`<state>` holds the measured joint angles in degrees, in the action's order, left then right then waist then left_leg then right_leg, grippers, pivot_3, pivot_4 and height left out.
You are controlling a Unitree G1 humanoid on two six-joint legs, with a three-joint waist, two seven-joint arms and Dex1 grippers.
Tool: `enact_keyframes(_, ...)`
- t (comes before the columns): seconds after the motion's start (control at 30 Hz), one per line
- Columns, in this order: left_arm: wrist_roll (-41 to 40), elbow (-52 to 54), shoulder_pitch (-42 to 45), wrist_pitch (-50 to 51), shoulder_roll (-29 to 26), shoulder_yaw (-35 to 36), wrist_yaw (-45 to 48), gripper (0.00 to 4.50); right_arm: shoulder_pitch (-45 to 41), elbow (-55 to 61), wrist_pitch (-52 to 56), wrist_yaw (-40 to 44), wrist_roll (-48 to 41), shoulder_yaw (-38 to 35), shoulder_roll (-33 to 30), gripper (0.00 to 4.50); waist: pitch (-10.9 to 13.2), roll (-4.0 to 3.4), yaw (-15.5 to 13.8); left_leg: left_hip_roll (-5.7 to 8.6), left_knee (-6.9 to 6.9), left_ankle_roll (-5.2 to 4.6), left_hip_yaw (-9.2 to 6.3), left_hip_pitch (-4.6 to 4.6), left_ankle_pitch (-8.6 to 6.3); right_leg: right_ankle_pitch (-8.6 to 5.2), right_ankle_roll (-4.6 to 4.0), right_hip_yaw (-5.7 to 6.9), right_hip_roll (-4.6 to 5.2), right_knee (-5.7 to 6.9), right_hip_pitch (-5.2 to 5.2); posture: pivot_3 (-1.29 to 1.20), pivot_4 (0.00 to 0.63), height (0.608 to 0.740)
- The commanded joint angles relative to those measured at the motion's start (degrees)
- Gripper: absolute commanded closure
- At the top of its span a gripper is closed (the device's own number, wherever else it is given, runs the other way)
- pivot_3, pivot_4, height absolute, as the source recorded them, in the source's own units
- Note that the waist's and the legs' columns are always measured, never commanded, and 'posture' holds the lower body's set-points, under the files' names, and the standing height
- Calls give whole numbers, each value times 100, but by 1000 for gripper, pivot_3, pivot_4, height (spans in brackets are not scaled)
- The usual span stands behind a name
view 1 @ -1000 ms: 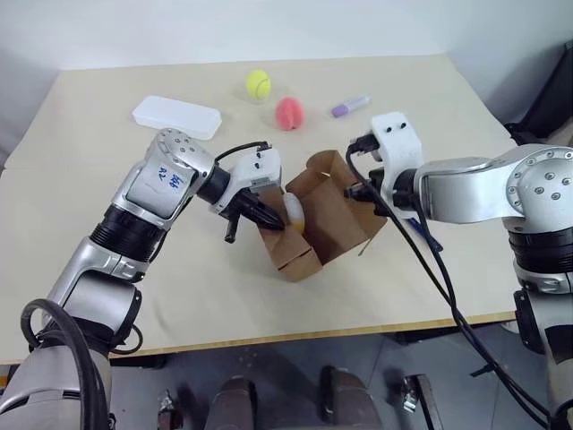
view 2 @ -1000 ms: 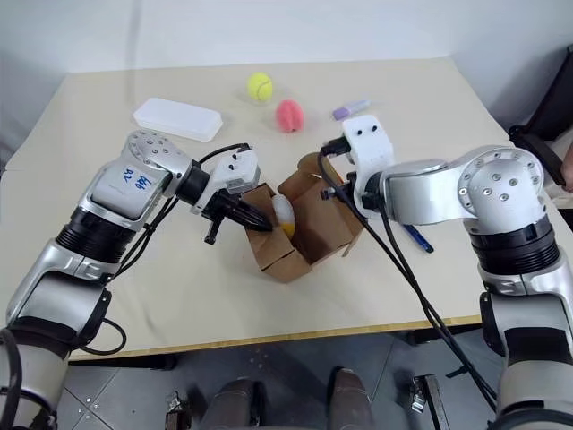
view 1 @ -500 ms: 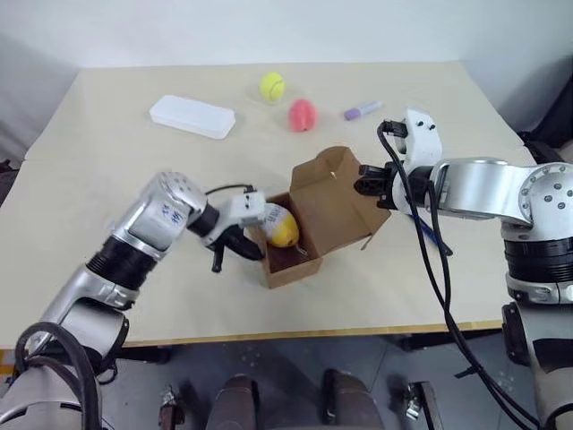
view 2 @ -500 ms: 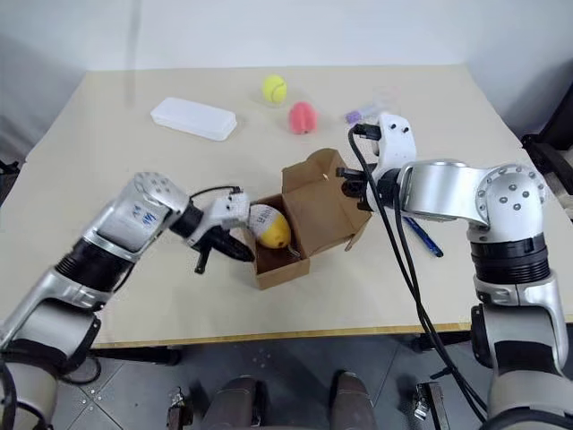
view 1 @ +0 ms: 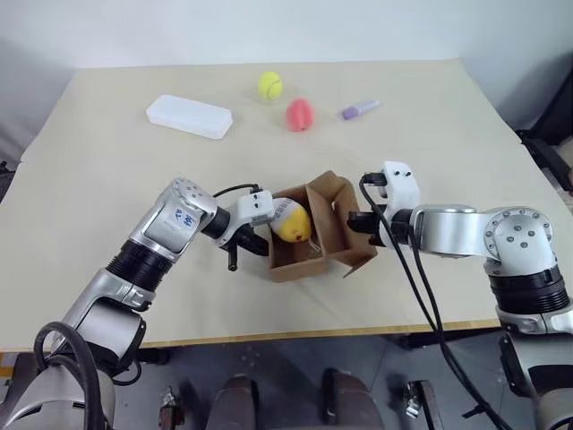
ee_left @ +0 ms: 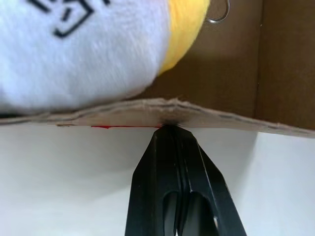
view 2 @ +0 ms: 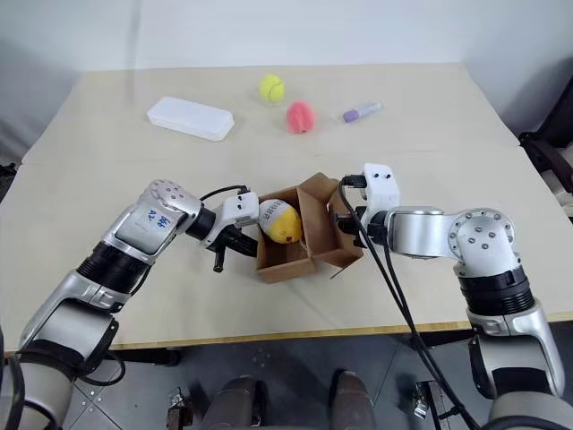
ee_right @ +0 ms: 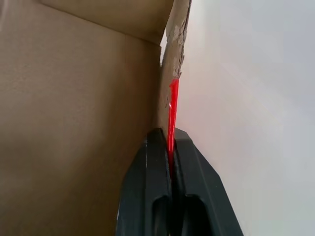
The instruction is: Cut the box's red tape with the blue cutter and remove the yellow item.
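Note:
The box [view 1: 297, 265], a small brown carton, stands open on the table between my two arms. Inside lies the yellow item [view 1: 293, 222], egg-shaped, its white end [ee_left: 83, 49] against the left wall. My left gripper [view 1: 261, 244] is shut against that left wall's outer face. My right gripper [view 1: 352, 224] is shut on the right flap's edge, with the red tape [ee_right: 173, 105] showing as a thin strip between its fingers [ee_right: 147, 196]. The blue cutter is hidden from view.
At the far side of the table lie a flat white case [view 1: 189, 116], a yellow-green tennis ball [view 1: 269, 85], a pink round thing [view 1: 299, 114] and a lavender marker [view 1: 360, 110]. The table's front edge [view 1: 295, 335] runs close below the box.
Both grippers have come down with the box, which was held tilted above the table and now rests on it, opening upward. The yellow item stays inside.

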<state>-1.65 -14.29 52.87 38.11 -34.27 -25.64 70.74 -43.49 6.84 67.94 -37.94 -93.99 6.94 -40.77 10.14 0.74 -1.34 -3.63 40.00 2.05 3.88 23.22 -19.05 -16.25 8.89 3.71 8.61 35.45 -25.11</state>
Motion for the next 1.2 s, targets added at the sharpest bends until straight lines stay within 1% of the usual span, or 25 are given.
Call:
enact_keyframes(0.03, 3, 132, 64, -20, -90, 172, -7, 4500, 58, 422, 116, 775, 484, -191, -186, 3402, 0, 0, 0, 0, -1, 0, 0, 0, 0, 0, 0, 0, 0, 0, 0, 0, 150, 740)
enact_keyframes(0.1, -34, 169, 48, 140, -139, 223, -20, 4123, 129, 520, 140, 1174, 781, -295, -300, 2862, 0, 0, -1, 0, -1, 0, 0, 0, 0, 0, 0, 0, 0, 0, -1, 0, 150, 740)
enact_keyframes(0.13, -59, 207, 33, 224, -181, 253, -13, 3939, 168, 586, 142, 1418, 945, -358, -389, 2481, 0, 0, -1, 0, -1, 0, 0, 0, 0, 0, 0, 0, 0, 0, -1, 0, 150, 740)
enact_keyframes(0.2, -114, 307, -14, 406, -277, 310, 21, 3304, 222, 691, 102, 1836, 1231, -476, -521, 1736, 0, 0, -1, 0, -1, 0, 0, 0, 0, 0, 0, 0, 0, -1, -1, 0, 150, 740)
enact_keyframes(0.3, -111, 387, -116, 456, -459, 366, 34, 2455, 254, 748, 89, 2337, 1577, -616, -647, 793, 0, 0, 0, 0, -1, 0, 0, 0, 0, 0, 0, 0, -1, 0, -1, 0, 150, 740)
enact_keyframes(0.33, -95, 399, -154, 452, -532, 384, 32, 2416, 271, 767, 96, 2525, 1704, -664, -708, 773, 0, 0, 0, 0, -2, 0, 0, -1, 0, 0, 0, 0, 0, 0, -1, 0, 150, 740)
enact_keyframes(0.4, -117, 425, -207, 495, -654, 452, 41, 1938, 317, 835, 100, 2945, 1971, -739, -867, 767, 0, 0, -2, 0, -2, 0, 0, -1, 0, 0, 0, 0, -1, 0, -1, 0, 150, 740)
enact_keyframes(0.43, -136, 432, -222, 521, -711, 490, 46, 1859, 352, 866, 113, 3132, 2066, -791, -939, 767, 0, 0, -3, 0, -2, 0, 0, -1, 0, 0, 0, 0, -1, 0, -2, 0, 150, 740)
enact_keyframes(0.47, -148, 426, -225, 532, -757, 525, 45, 1588, 390, 911, 96, 3350, 2187, -825, -1034, 648, 0, 1, -4, 0, -2, 0, 1, -1, 0, 0, 0, 0, -1, 0, -1, 0, 150, 740)
enact_keyframes(0.57, -227, 391, -184, 579, -888, 607, 99, 881, 578, 1040, -24, 4080, 2578, -973, -1405, 3, 0, 1, -16, 0, -1, 0, 3, 0, 0, 0, 0, 0, 0, -1, -1, 0, 150, 740)
enact_keyframes(0.6, -243, 371, -163, 581, -922, 618, 133, 687, 634, 1063, -61, 4303, 2700, -1017, -1508, 0, 0, 0, -27, 1, -1, 0, 3, 0, 0, 0, 0, 0, 0, -2, -1, 0, 150, 740)
enact_keyframes(0.63, -249, 368, -135, 580, -962, 618, 173, 330, 730, 1089, -135, 4625, 2878, -1061, -1704, 0, 0, 1, -25, 1, -1, 0, 3, 0, 0, 0, 0, 0, 0, -2, -1, 0, 150, 740)
enact_keyframes(0.67, -254, 314, -42, 585, -1000, 629, 218, 108, 868, 1100, -278, 5076, 3083, -1144, -1991, 0, 0, 1, -40, 1, -1, 0, 3, 0, 0, 0, 0, 0, 0, -3, 0, 0, 150, 740)
enact_keyframes(0.73, -223, 70, 308, 543, -979, 673, 218, 28, 1329, 1072, -909, 6109, 3610, -1466, -2543, 0, 3, 5, -76, 2, 0, 0, 3, 3, 0, 0, 0, 1, 0, -5, 0, 0, 150, 740)
enact_keyframes(0.83, -255, -172, 721, 514, -856, 701, 242, 28, 1950, 1107, -1803, 7097, 4218, -1847, -2795, 0, 5, 8, -106, 2, 2, 0, 5, 4, 0, 1, 2, 1, -1, -8, 1, 0, 150, 740)
enact_keyframes(0.97, -352, -449, 1333, 460, -507, 714, 303, 28, 2819, 1428, -2881, 8078, 4711, -2574, -2584, 0, 5, 10, -136, 2, 2, 0, 6, -5, 0, 2, 3, 1, -1, -8, 9, 0, 150, 740)
enact_keyframes(1.1, -372, -603, 1698, 339, -102, 629, 400, 28, 3474, 1820, -3405, 8580, 4930, -3112, -2288, 0, 6, 11, -141, 3, 4, 1, 8, -5, 0, 3, 5, 3, -1, -8, 9, 0, 150, 740)
enact_keyframes(1.2, -217, -641, 1674, -117, 265, 315, 507, 28, 4071, 2193, -3556, 8886, 4938, -3496, -2051, 0, 6, 11, -168, 3, 4, 1, 8, -8, 0, 3, 5, 3, -1, -8, 13, 0, 150, 740)
